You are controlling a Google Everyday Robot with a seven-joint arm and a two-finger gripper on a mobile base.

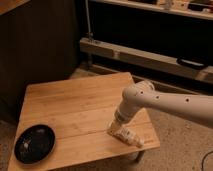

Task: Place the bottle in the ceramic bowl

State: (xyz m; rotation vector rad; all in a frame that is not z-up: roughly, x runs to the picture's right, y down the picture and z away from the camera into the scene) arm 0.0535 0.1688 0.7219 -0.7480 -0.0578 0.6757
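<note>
Gripper position: my gripper [116, 129] is above the surface [75, 107], near the right front corner, at the left end of the bottle [131, 137].
Gripper state: jaws spread wide, nothing clamped between them. Whether a finger touches the bottle I cannot tell.
Bottle: lying on its side on the wood, pointing toward the right front edge and close to it. It rests on the surface and is not lifted.
Ceramic bowl [35, 144]: at the left front corner of the same surface, well apart from the bottle. It is black, upright, and nothing is visible inside it.
Arm [165, 102]: reaches in from the right, forearm angled down to the bottle.
Done so far: approach only. I judge that I am not yet placed to grasp.
Outstanding: move down, close on the bottle, lift it, carry it across the front of the surface to the left, and release it into the bowl.
Progress finding: early stage. No grasp is confirmed and no transfer has begun.
Risk noted: the bottle sits near the edge, so a clumsy closure could roll it off the surface.
</note>
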